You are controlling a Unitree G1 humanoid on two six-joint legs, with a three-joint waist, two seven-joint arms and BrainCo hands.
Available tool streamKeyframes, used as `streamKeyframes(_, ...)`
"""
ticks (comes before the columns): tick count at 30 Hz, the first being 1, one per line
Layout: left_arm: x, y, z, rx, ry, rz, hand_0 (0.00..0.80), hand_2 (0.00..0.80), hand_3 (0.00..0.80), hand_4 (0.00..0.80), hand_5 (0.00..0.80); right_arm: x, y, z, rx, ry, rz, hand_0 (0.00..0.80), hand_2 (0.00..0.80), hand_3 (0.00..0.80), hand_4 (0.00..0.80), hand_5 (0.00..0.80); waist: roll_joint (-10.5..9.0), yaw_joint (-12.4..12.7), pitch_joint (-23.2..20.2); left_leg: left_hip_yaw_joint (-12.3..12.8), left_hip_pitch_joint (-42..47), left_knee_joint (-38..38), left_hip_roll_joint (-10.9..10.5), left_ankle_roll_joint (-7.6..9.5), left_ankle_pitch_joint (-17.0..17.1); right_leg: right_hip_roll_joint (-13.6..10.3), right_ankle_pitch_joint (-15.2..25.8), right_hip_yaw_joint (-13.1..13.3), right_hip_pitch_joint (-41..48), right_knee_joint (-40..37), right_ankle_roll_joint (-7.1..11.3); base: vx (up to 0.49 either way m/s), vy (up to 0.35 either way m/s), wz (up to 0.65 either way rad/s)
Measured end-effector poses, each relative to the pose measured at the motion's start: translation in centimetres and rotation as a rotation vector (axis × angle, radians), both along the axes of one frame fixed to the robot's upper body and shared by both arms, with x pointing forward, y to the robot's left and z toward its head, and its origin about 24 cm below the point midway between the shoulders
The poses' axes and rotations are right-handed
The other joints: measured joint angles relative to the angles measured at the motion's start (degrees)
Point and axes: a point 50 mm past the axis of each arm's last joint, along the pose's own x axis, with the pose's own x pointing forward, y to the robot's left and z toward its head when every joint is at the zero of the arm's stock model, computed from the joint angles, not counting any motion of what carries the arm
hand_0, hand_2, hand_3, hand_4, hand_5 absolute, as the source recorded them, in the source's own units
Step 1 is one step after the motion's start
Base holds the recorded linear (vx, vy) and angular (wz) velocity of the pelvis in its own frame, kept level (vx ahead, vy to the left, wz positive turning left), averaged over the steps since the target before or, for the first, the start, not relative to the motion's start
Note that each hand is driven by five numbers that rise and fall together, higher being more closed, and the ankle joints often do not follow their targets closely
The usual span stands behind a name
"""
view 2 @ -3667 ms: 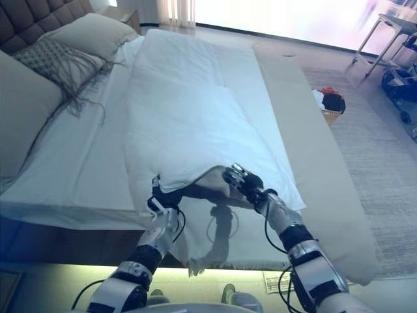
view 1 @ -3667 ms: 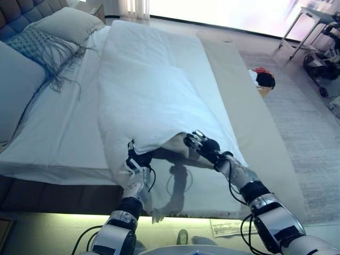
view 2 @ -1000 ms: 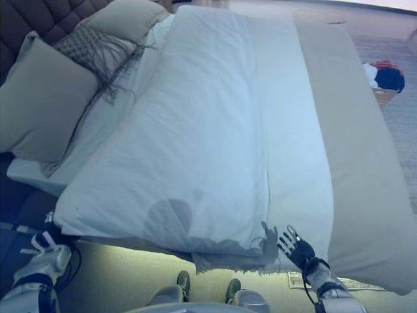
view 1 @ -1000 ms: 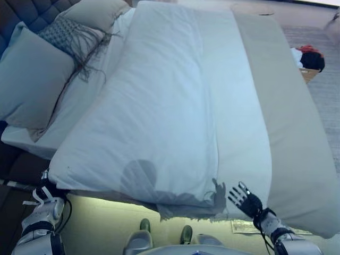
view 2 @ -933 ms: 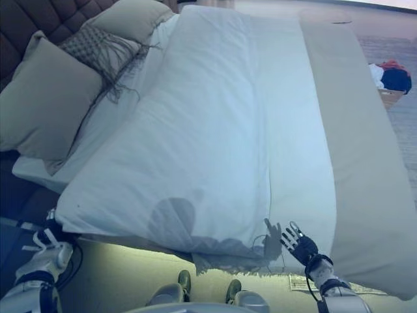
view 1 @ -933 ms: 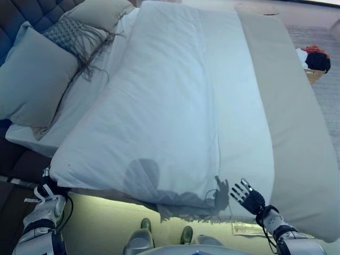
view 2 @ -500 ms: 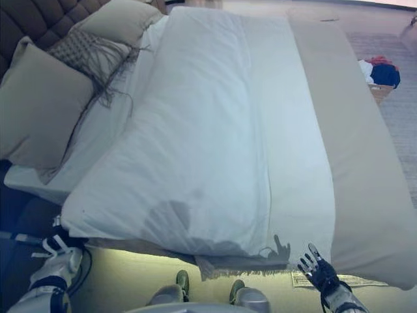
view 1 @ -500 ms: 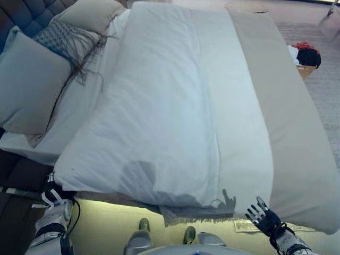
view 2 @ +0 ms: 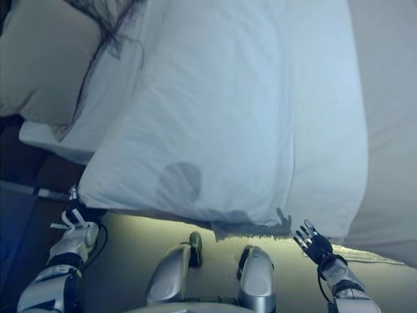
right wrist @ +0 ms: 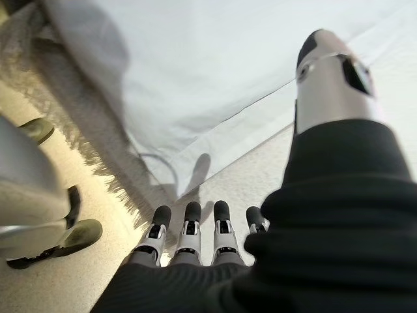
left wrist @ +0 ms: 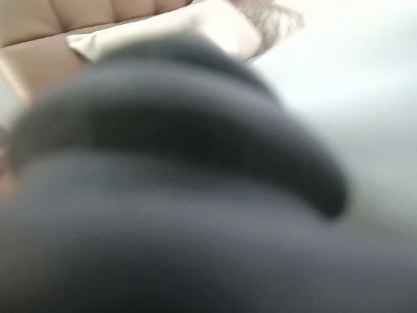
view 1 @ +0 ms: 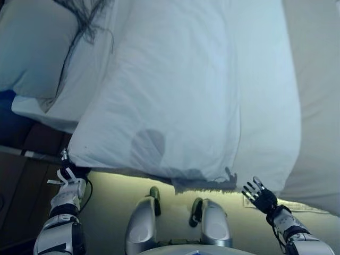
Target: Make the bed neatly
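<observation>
Right hand (view 1: 260, 195) first: slim silver fingers (right wrist: 189, 228), each capped with a dark rounded tip, small dark insets along the silver. The thumb (right wrist: 329, 72) is broader, a smooth silver shell with a black tip and a dark panel on its side. A dark ribbed cover (right wrist: 339, 215) wraps the back and wrist. The right arm (view 1: 297, 239) is silver-grey with black bands. The left arm (view 1: 59, 234) matches it, pale plates over dark joints, up to the left hand (view 1: 68, 180), dark-covered too.
</observation>
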Motion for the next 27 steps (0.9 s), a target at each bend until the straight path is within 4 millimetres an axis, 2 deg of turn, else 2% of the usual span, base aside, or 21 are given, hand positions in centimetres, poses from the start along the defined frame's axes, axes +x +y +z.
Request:
streamKeyframes(3,-0.2,0.0,-0.2,-0.015,0.010,0.032,0.000,0.000,0.000,0.000,0.000,1.3,0.3,0.8,-0.002,-0.055,0.021,0.000,0.000,0.000,0.000,0.000,-0.11,0.00,0.38,0.04,-2.00,1.99,0.49,-0.28,-0.21,-0.07,-0.89,0.53,-2.49,2.56,-0.56,-0.046,-0.003,-0.02)
streamKeyframes(5,-0.6,0.0,-0.5,-0.027,0.008,0.052,0.000,0.000,0.000,0.000,0.000,1.3,0.3,0.9,-0.002,-0.058,0.022,0.000,0.000,0.000,0.000,0.000,-0.10,-0.02,0.39,0.04,-2.60,2.18,0.76,-0.34,-0.21,0.04,-1.09,0.61,-3.06,3.31,-0.90,-0.012,-0.039,-0.03)
streamKeyframes(8,-1.8,-0.3,-1.5,-0.029,0.016,0.057,0.000,0.000,0.000,0.000,0.000,0.5,0.2,0.5,0.007,-0.039,0.012,0.000,0.000,0.000,0.000,0.000,-0.11,0.04,0.39,0.00,-2.25,1.34,0.98,-0.61,0.07,0.43,-1.27,0.66,-3.09,3.26,-1.26,0.012,-0.058,-0.02)
streamKeyframes(11,-3.9,-0.3,-3.1,-0.034,0.068,0.073,0.000,0.000,0.000,0.000,0.000,-0.4,0.1,0.0,0.008,-0.015,0.005,0.000,0.000,0.000,0.000,0.000,-0.12,0.07,0.39,0.00,-1.65,1.24,1.05,-0.64,0.29,0.42,-1.33,0.52,-3.03,3.14,-1.52,0.022,-0.061,-0.01)
streamKeyframes(16,-6.5,-0.5,-4.8,-0.048,0.122,0.089,0.000,0.000,0.000,0.000,0.000,-1.4,0.0,-0.5,0.014,0.007,-0.007,0.000,0.000,0.000,0.000,0.000,-0.12,0.37,0.38,0.09,-1.79,1.13,0.79,-0.63,0.71,0.29,-1.05,0.60,-2.87,2.69,-1.01,0.014,-0.021,0.01)
streamKeyframes(20,-7.2,-0.5,-5.4,-0.056,0.136,0.096,0.000,0.000,0.000,0.000,0.000,-1.2,0.0,-0.5,0.015,0.004,-0.009,0.000,0.000,0.000,0.000,0.000,-0.11,1.56,0.37,0.12,-1.73,1.14,0.97,-0.37,0.49,0.21,-1.06,0.69,-2.88,2.88,-1.03,0.025,-0.008,0.00)
streamKeyframes(27,-8.8,-1.1,-6.6,-0.078,0.164,0.098,0.000,0.000,0.000,0.000,0.000,-1.3,0.0,-0.5,0.020,-0.001,-0.002,0.000,0.000,0.000,0.000,0.000,-0.17,1.65,0.33,0.15,-1.71,1.09,1.09,-0.45,0.42,0.13,-1.13,0.69,-3.00,3.31,-1.17,0.005,-0.003,0.00)
